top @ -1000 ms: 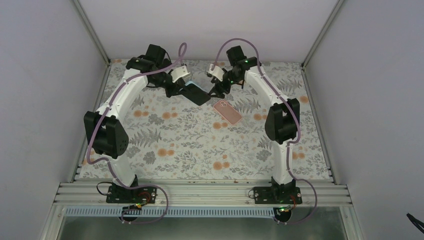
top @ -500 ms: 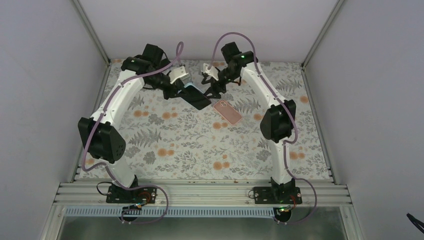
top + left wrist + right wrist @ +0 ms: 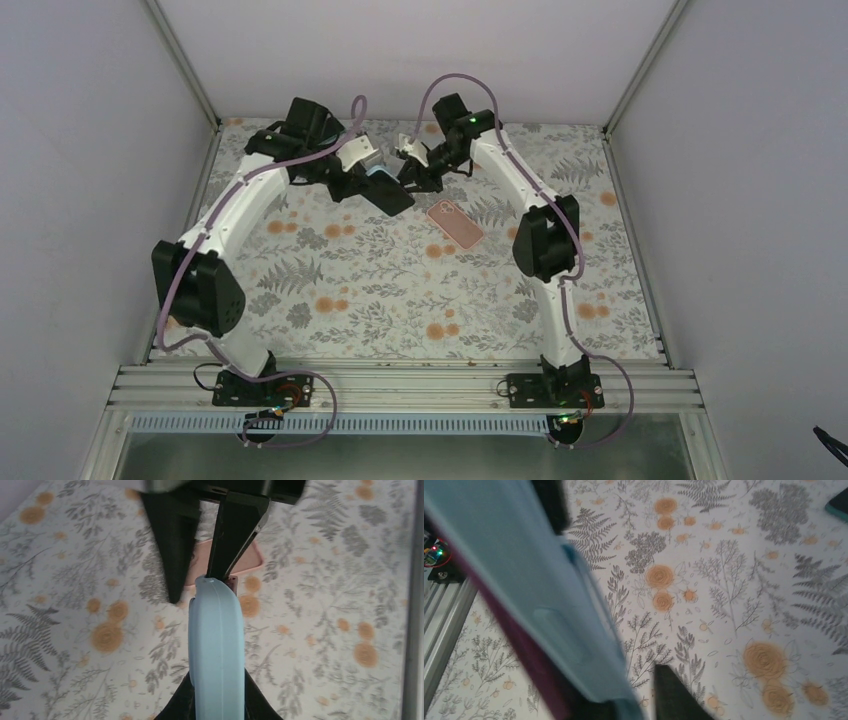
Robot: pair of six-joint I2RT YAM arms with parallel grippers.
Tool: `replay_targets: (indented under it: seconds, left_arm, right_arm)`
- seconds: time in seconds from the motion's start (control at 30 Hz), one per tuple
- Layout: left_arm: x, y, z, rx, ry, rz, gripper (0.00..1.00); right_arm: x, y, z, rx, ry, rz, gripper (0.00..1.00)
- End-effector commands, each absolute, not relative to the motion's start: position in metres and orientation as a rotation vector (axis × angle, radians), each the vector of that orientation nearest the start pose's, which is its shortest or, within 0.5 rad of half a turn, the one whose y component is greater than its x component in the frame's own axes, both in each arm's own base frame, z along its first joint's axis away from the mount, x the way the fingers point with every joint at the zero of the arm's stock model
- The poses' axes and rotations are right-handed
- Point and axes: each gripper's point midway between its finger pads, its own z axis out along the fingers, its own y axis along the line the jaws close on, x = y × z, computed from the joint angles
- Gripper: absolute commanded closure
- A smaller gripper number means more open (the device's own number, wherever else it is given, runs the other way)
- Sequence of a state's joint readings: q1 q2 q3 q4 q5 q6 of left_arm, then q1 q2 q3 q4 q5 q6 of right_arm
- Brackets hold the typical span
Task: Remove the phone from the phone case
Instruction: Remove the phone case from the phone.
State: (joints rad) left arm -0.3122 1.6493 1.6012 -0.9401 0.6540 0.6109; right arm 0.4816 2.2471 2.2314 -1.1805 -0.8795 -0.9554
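The phone (image 3: pixel 392 195) shows its dark face in the top view and sits in a light blue phone case (image 3: pixel 216 650). My left gripper (image 3: pixel 365 180) is shut on the case's edge and holds it tilted above the table's far middle. A maroon strip of the phone's edge (image 3: pixel 231 583) shows at the case's far end. My right gripper (image 3: pixel 408 175) is at that end with its fingers (image 3: pixel 170 545) apart. One finger touches the case's tip. In the right wrist view the case (image 3: pixel 549 605) crosses the left side, blurred, with a gap to the one visible finger (image 3: pixel 674 690).
A pink phone case (image 3: pixel 455 222) lies flat on the flowered cloth just right of the grippers, also in the left wrist view as the pink case (image 3: pixel 250 560). A dark thing with a teal rim (image 3: pixel 839 502) sits at the right wrist view's corner. Grey walls enclose the table.
My right gripper has moved left, up to the far end of the held phone. The left arm has shifted a little and still holds the case.
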Motion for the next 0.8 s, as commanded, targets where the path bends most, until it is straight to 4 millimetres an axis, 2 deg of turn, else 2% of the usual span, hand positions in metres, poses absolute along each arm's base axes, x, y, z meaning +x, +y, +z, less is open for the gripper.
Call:
replay_targets:
  seconds: [0.0,0.1,0.13,0.2,0.23,0.27,0.33,0.4,0.5,0.57,0.67,0.73,0.77]
  left_arm:
    - [0.457,-0.268,0.313,1.154,1.603,-0.455,0.97]
    - [0.448,-0.266,0.318,1.191,1.588,-0.446,0.84]
    - [0.444,-0.265,0.321,1.2,1.585,-0.441,0.72]
    - [0.44,-0.26,0.322,1.226,1.59,-0.408,0.41]
    - [0.442,-0.256,0.321,1.228,1.604,-0.372,0.31]
    - [0.444,-0.25,0.321,1.226,1.622,-0.34,0.26]
    - [0.447,-0.237,0.328,1.201,1.642,-0.293,0.18]
    - [0.448,-0.223,0.344,1.152,1.636,-0.247,0.13]
    - [0.446,-0.21,0.382,1.048,1.543,-0.131,0.03]
    - [0.441,-0.204,0.405,0.961,1.47,-0.092,0.0]
    - [0.433,-0.206,0.423,0.868,1.396,-0.049,0.0]
    - [0.432,-0.213,0.423,0.837,1.388,-0.041,0.0]
    - [0.432,-0.219,0.422,0.829,1.39,-0.056,0.0]
  right_arm:
    - [0.226,0.434,0.294,-1.714,1.34,1.837,0.97]
    - [0.236,0.425,0.3,-1.7,1.342,1.787,0.97]
    - [0.242,0.42,0.302,-1.692,1.344,1.758,0.97]
    - [0.261,0.41,0.306,-1.645,1.376,1.71,0.97]
    - [0.271,0.405,0.306,-1.623,1.406,1.671,0.97]
    - [0.283,0.4,0.305,-1.598,1.446,1.62,0.97]
    - [0.309,0.386,0.305,-1.526,1.512,1.554,0.97]
    - [0.337,0.37,0.304,-1.44,1.586,1.477,0.97]
    - [0.382,0.35,0.307,-1.258,1.693,1.362,0.97]
    - [0.41,0.341,0.313,-1.142,1.736,1.251,0.97]
    - [0.447,0.331,0.333,-0.974,1.755,1.076,0.97]
    - [0.468,0.327,0.347,-0.882,1.75,0.986,0.97]
    - [0.478,0.325,0.362,-0.842,1.733,0.944,0.97]
